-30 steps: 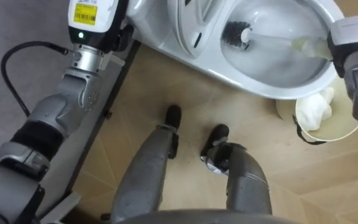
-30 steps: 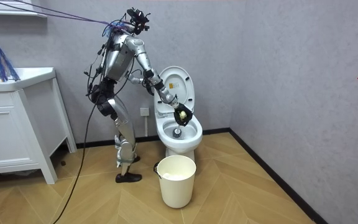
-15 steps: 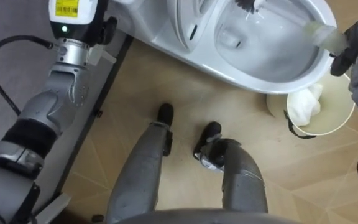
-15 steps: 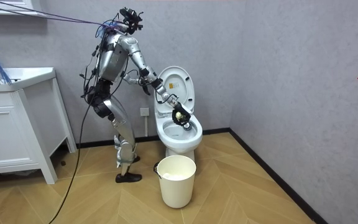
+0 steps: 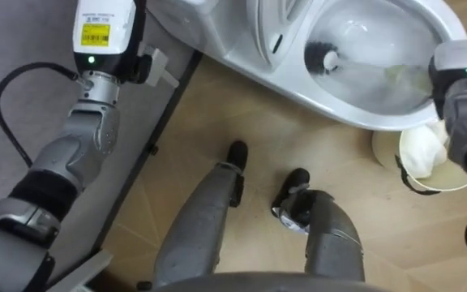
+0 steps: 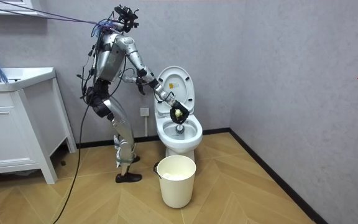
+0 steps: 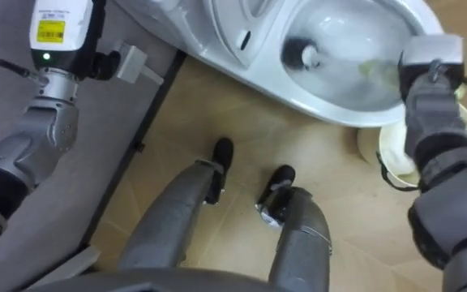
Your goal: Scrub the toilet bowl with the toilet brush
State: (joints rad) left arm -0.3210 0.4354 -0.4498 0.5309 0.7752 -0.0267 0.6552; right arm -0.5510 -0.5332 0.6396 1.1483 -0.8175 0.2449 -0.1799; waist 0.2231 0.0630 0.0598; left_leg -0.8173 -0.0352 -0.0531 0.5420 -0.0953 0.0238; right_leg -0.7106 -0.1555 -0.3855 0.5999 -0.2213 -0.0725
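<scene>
The white toilet (image 5: 298, 88) stands open before me, lid (image 6: 178, 84) up. A toilet brush with a dark bristle head (image 5: 323, 58) lies against the bowl's inner left wall. Its pale handle (image 5: 379, 71) runs right to my right hand (image 5: 444, 79), which is shut on it above the bowl's right rim. In the room view the same hand (image 6: 179, 114) hovers over the bowl. My left arm reaches up along the wall beside the tank. Its hand (image 6: 143, 88) is near the toilet's back, the fingers too small to read.
A white bucket (image 5: 424, 154) with something white inside stands on the wood floor just in front of the toilet, under my right forearm. A grey wall runs close on my left. A white sink cabinet (image 6: 17, 124) stands at the room view's left.
The brush head has swept from the bowl's far rim back down to its left inner wall. My head has shifted, so the whole eye view moved.
</scene>
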